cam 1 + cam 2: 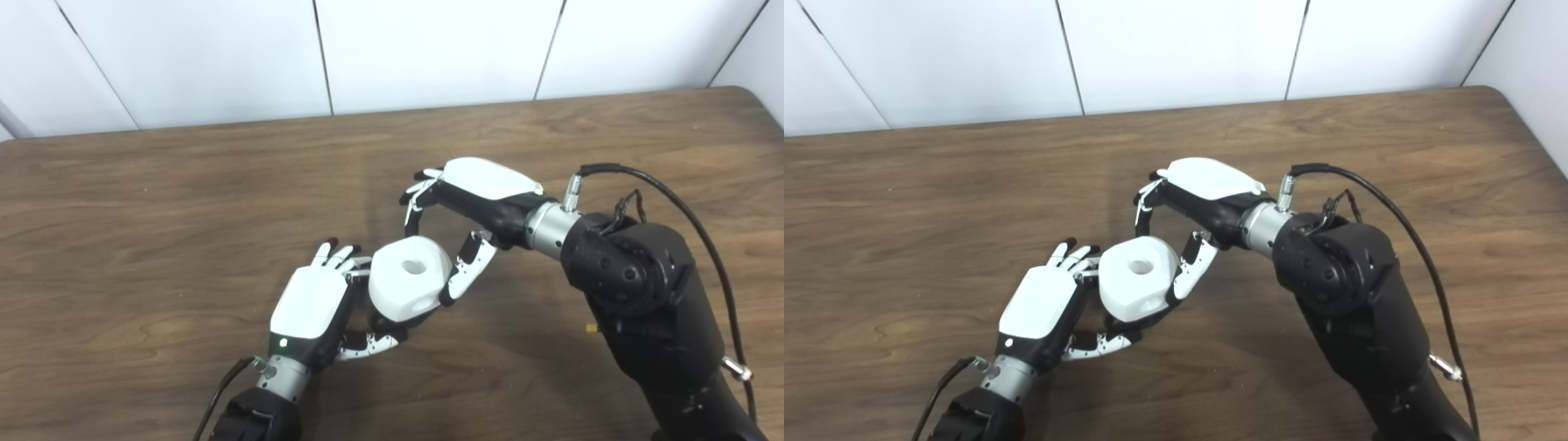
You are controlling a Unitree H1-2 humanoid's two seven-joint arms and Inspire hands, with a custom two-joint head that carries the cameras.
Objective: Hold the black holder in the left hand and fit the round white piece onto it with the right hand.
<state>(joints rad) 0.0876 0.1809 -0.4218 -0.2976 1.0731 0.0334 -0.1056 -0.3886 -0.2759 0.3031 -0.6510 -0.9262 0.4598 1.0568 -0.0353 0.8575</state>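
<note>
- The chunky round white plastic piece with a centre hole (pixel 409 278) is sitting between both hands, above the brown wood-grain table (pixel 153 202).
- The left hand (pixel 312 306) is cupping it from the side, fingers straight along its left side and thumb curled under the lower edge; the black holder is not showing clearly, probably hidden beneath the piece.
- The right hand (pixel 465 208) is pinching the piece, one finger at its far rim and thumb pressing the near side.
- The seating is not visible, so releasing now is risking a half-fitted piece tipping off.
- Uneven pressing is likely cocking the piece and jamming it.
- Pushing hard is possibly twisting the holder out of the left hand's loose-looking grasp.
</note>
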